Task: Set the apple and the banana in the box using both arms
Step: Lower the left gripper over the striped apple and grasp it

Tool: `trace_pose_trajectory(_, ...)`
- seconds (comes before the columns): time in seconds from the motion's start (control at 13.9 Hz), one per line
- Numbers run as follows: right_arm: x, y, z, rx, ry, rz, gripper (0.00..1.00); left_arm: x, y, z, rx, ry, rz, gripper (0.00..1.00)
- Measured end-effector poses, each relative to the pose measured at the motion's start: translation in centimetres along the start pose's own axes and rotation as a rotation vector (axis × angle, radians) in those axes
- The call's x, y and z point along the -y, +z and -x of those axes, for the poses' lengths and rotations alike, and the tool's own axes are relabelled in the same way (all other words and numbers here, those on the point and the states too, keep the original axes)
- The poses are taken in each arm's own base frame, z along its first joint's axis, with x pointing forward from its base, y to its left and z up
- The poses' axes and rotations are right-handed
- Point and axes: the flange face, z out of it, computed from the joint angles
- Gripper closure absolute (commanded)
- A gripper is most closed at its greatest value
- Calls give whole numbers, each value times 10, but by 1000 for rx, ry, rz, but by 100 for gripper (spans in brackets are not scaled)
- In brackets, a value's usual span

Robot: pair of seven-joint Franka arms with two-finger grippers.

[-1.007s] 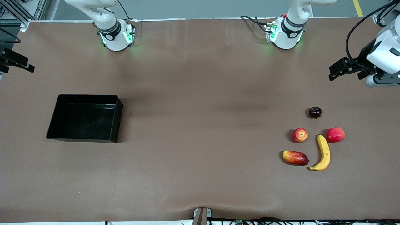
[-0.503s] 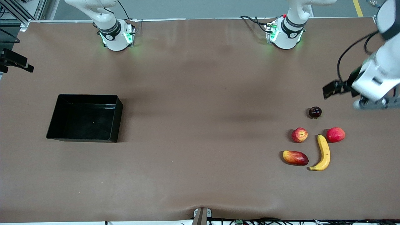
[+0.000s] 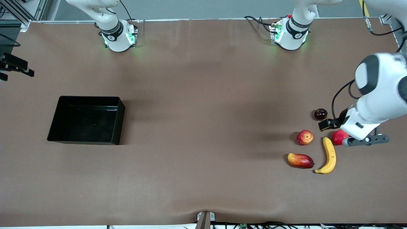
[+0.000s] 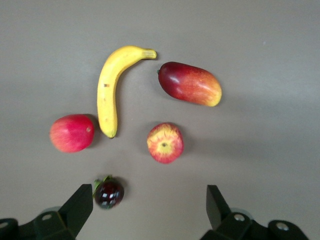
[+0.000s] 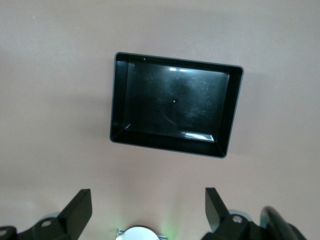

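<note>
Glossy black box (image 3: 118, 121), curved yellow banana (image 3: 330, 156), round streaked apple (image 3: 305, 137); both claws apart, left claw (image 4: 147, 207) seemingly above the fruit

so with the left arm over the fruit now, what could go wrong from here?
1. Wrong pick: the apple lies beside a smooth red fruit and a red-yellow mango-like fruit, so the left tool, open above them, may take a lookalike.
2. The banana has one tip close to the smooth red fruit; closing on it may nudge that fruit.
3. The box sits toward the right arm's end, so the carry is long.
</note>
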Motion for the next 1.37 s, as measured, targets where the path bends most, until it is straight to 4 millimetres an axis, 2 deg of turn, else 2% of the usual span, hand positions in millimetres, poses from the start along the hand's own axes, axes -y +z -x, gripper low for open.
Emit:
trace_pose_trajectory(0.22,-29,9,-3,10,24,-7,0,-1,61,16,20,-17,-1,0)
trace_pose_trajectory(0.36,-43,20,-10,10,38,-6,0,-2,86,24,35,-19,-6,0)
trace_pose_trajectory(0.5,-49,39,-25,24,42,-8,0,-3,104,27,27,-15,-8,0)
trace_pose_trajectory(0.65,-59,65,-43,39,50,-8,0,-4,121,27,14,-12,-6,0)
trace_pose_trajectory(0.86,-99,126,-65,96,54,-27,0,-7,151,26,25,-4,-12,0)
trace_pose_trajectory(1.01,-116,160,-79,102,57,-26,0,-8,167,26,27,10,-24,0)
trace_pose_trajectory(1.15,-129,184,-84,90,73,-19,0,-9,178,24,16,13,-23,0)
trace_pose_trajectory(1.37,-158,210,-79,73,77,-17,0,-10,190,24,12,15,-22,0)
